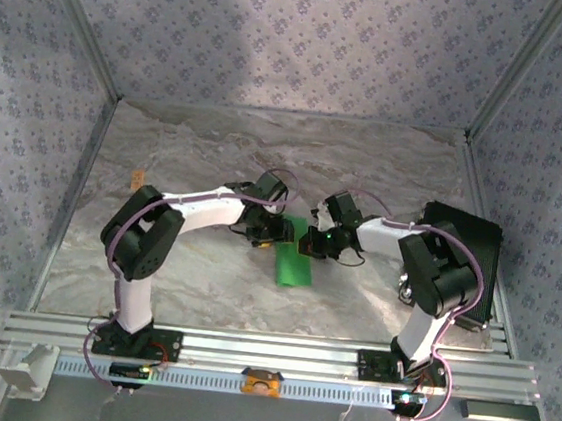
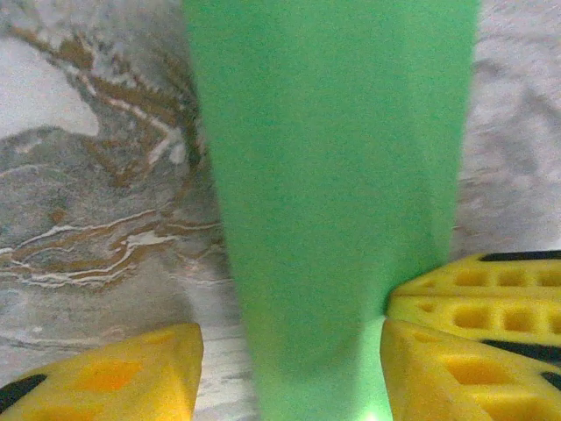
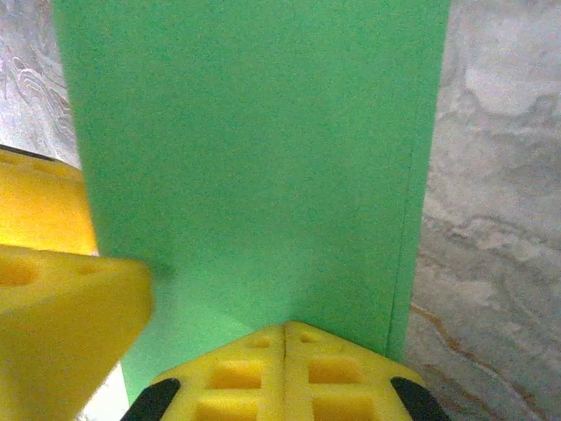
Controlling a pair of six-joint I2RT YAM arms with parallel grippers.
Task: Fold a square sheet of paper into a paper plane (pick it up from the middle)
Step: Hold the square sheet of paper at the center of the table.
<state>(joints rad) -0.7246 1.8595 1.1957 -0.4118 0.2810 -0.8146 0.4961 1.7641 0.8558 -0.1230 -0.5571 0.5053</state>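
Observation:
The square sheet of paper point(image 1: 293, 265) is bright green and lies folded into a rectangular strip at the table's middle, reaching toward the arms' bases. A finished paper plane is out of view. My left gripper point(image 1: 277, 232) is open near the strip's middle. In the left wrist view the paper point(image 2: 333, 193) runs between its yellow fingers point(image 2: 114, 373), with a gap on the left side. My right gripper point(image 1: 310, 242) is shut, its joined fingertips point(image 3: 285, 364) resting on the paper point(image 3: 254, 149).
A black box point(image 1: 463, 252) stands at the right, close to the right arm. A small brown object point(image 1: 138, 175) lies at the far left of the marbled table point(image 1: 193, 282). Patterned walls close in three sides, and an aluminium rail point(image 1: 266, 355) runs along the front.

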